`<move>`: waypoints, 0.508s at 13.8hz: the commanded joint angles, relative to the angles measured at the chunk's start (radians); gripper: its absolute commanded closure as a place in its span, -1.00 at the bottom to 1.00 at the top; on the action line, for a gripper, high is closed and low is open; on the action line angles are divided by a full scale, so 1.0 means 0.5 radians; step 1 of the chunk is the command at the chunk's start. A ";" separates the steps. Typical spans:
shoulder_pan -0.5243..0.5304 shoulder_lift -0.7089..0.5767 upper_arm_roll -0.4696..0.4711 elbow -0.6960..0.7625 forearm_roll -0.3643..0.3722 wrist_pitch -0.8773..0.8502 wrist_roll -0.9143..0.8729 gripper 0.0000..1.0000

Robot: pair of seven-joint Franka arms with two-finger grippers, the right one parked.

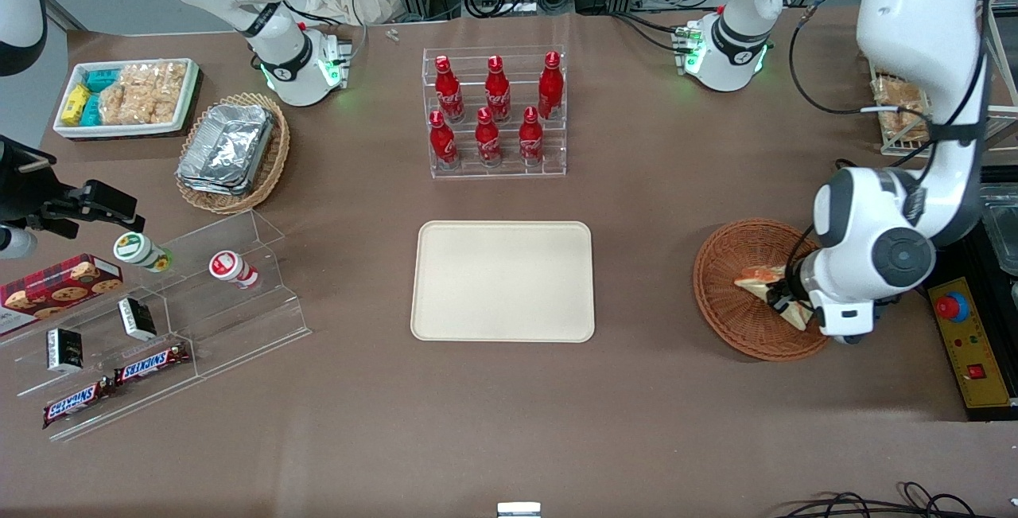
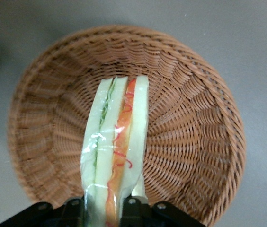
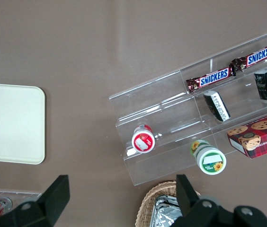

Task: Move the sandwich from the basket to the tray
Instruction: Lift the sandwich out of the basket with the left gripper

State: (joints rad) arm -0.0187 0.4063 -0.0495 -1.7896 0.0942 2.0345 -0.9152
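Observation:
The sandwich [image 2: 117, 142], a clear-wrapped wedge of white bread with an orange and green filling, stands on edge over the reddish-brown wicker basket [image 2: 195, 137]. My gripper [image 2: 104, 210] is shut on the sandwich's wide end, one black finger [image 2: 136, 213] pressed against each side. In the front view the gripper [image 1: 783, 295] sits over the basket [image 1: 736, 319] with the sandwich [image 1: 759, 278] poking out from it. The cream tray [image 1: 503, 280] lies bare at the table's middle, well apart from the basket.
A clear rack of red bottles [image 1: 495, 108] stands farther from the front camera than the tray. A tan basket of foil trays [image 1: 231, 150], a white snack bin [image 1: 127, 96] and an acrylic stand with snacks [image 1: 159, 319] lie toward the parked arm's end. A control box [image 1: 966, 343] sits beside the basket.

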 commanded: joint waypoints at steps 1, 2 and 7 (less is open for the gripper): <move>0.001 -0.125 -0.011 0.222 0.005 -0.380 0.161 1.00; -0.003 -0.128 -0.015 0.347 -0.007 -0.570 0.219 1.00; -0.003 -0.138 -0.201 0.901 -0.170 -1.218 0.336 1.00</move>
State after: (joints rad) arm -0.0202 0.3186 -0.1136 -1.4239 0.0375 1.5018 -0.7686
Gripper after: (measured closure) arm 0.806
